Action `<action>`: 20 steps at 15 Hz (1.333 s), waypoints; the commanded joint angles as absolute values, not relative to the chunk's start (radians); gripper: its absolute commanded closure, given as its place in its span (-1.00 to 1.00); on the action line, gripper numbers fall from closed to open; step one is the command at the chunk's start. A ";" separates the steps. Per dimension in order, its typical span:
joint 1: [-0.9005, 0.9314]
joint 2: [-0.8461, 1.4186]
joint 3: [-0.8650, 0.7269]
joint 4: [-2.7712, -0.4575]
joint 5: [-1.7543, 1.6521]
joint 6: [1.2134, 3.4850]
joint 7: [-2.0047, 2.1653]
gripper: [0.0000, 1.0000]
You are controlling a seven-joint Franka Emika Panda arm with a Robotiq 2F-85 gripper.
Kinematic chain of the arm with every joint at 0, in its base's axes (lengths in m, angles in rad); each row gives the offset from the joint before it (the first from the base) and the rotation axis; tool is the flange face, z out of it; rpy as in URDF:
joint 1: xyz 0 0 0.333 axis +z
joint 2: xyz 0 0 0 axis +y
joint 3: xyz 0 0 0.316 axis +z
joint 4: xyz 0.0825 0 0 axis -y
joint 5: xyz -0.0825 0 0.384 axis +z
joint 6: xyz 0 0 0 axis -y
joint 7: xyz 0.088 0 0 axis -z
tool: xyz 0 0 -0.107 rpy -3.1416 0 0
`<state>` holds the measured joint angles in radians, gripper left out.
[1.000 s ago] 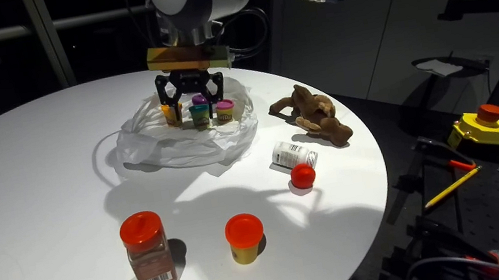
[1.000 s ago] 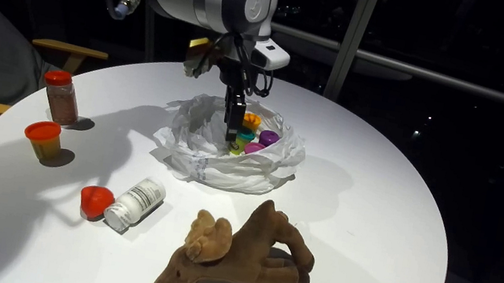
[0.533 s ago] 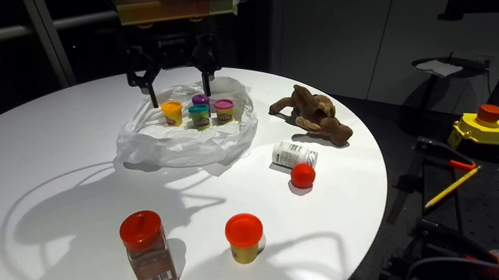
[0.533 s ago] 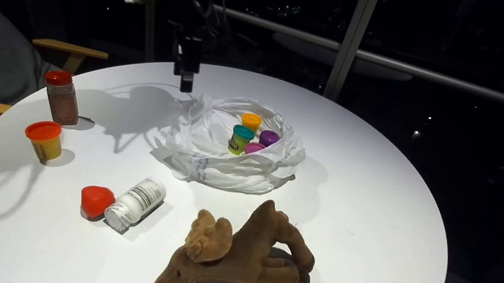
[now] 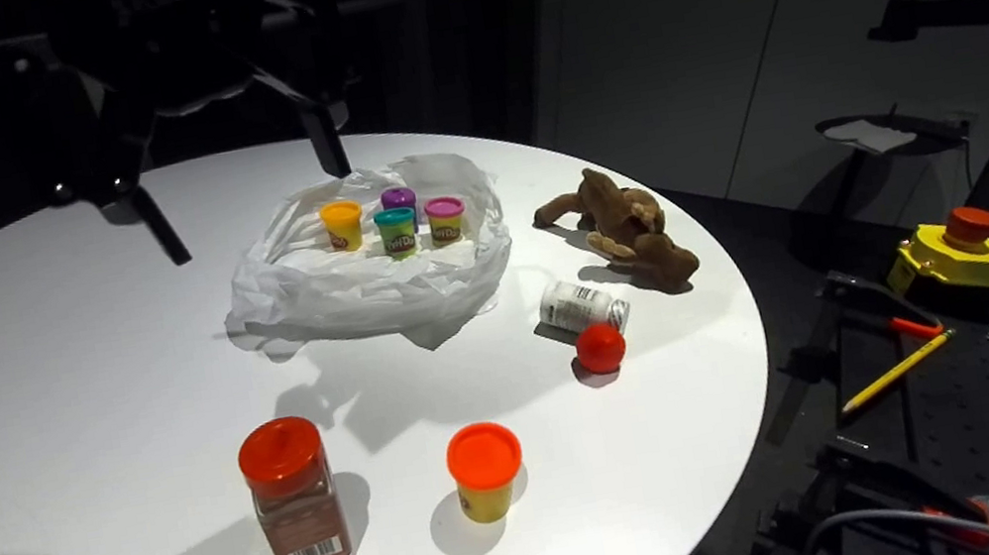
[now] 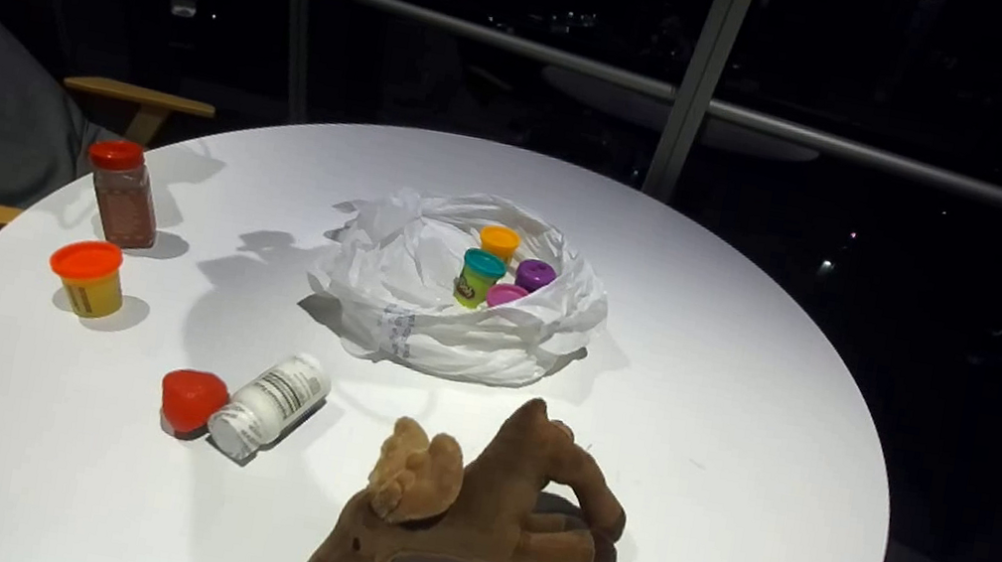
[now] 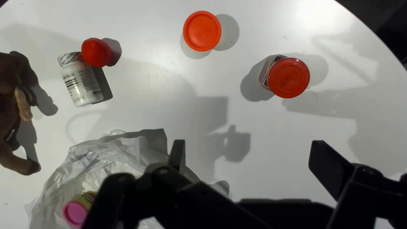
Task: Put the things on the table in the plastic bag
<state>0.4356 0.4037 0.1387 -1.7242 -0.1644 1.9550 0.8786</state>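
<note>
Gripper (image 5: 261,218) fingers apart, above table (image 5: 104,403); red-lidded jar (image 5: 304,530) upright; plastic bag (image 5: 374,306) spread open, four lidded tubs (image 5: 398,235) inside; red-lidded yellow tub (image 5: 485,468) upright; white bottle (image 5: 575,306) on its side; red object (image 5: 600,348) just beside its cap end; brown plush animal (image 5: 619,211) lying

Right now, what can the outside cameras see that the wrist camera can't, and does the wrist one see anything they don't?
Only the exterior views: the teal-lidded pot, yellow pot and purple pot show in both; the pencil shows in an exterior view.
Only the wrist view: nothing extra I can make out, just a steeper look down.
Shared: the bag, pink-lidded pot, jar, red-lidded pot, bottle, red thing and toy, which the wrist view cuts off. The open gripper shows in the wrist view and in an exterior view.
</note>
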 commanded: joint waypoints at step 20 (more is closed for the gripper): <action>0.522 0.593 0.130 -1.721 -0.188 2.188 0.920 -1.00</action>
